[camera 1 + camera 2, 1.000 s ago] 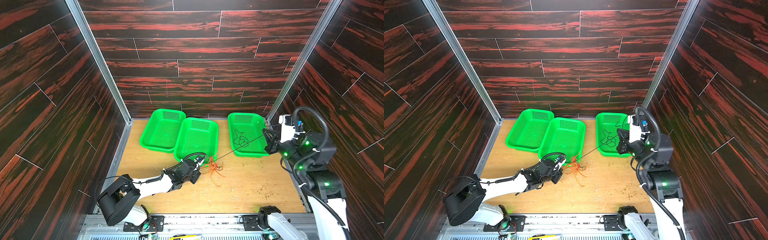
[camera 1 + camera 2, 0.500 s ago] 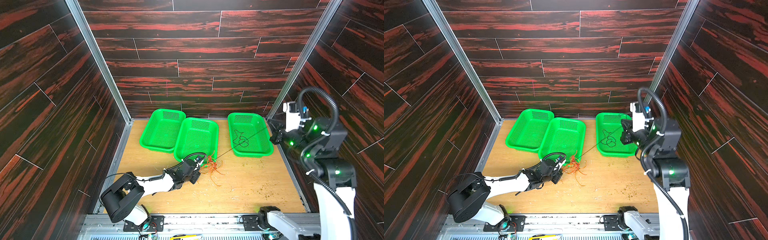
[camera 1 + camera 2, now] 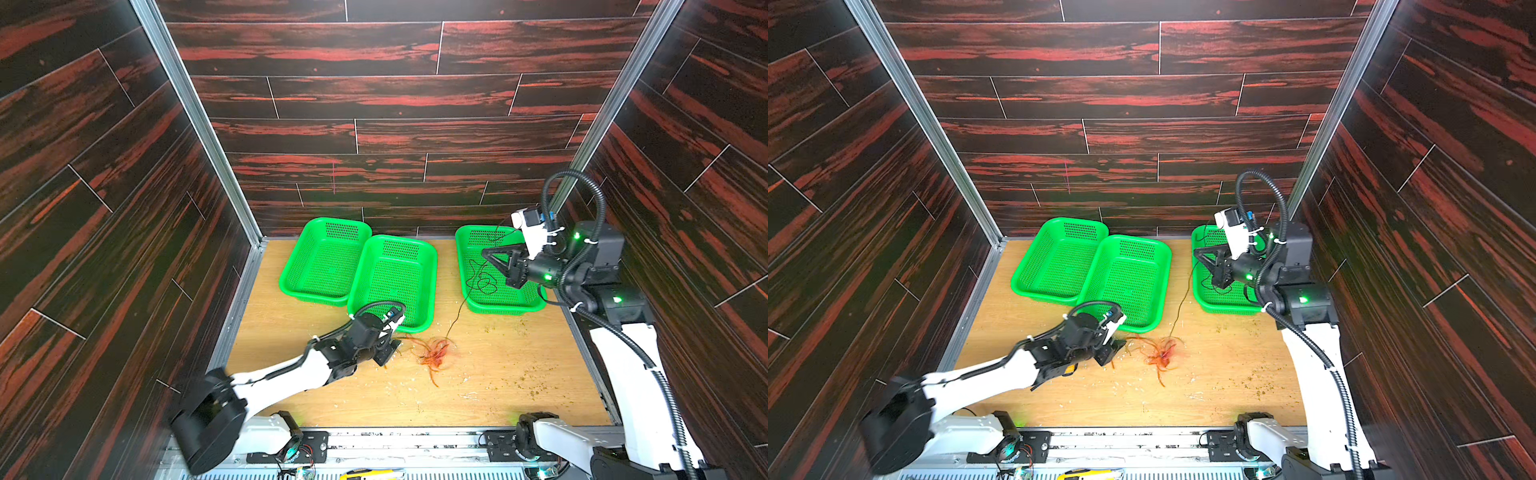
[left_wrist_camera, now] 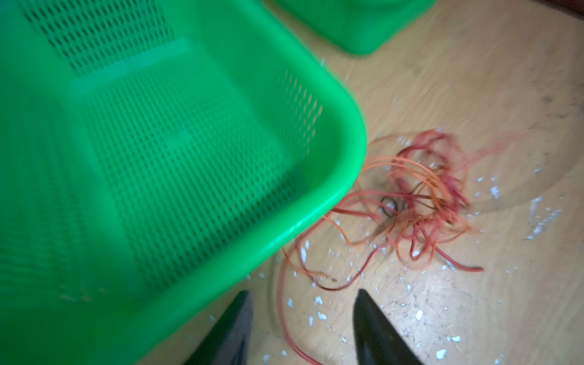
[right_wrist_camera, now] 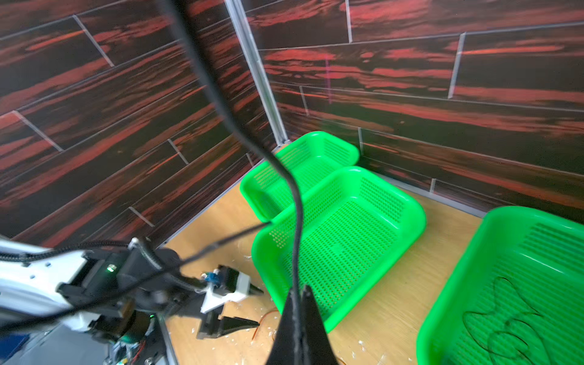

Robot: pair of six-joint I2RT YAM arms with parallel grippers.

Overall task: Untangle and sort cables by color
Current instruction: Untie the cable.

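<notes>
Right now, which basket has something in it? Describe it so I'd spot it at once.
Three green baskets line the back wall. The left basket and middle basket overlap; the third basket stands apart by the right gripper. Only it holds loops of black cable; the others are empty.

Beside my left claw (image 4: 303, 292): green basket (image 4: 316, 202), glossy smooth perforated plastic; tabletop (image 4: 474, 79), matt pale wood grain; red and orange cables (image 4: 426, 196), smooth sheathing. In my right claw (image 5: 300, 289): black cable (image 5: 296, 221), smooth, matt. My fingers (image 4: 373, 331): matt black plastic.
</notes>
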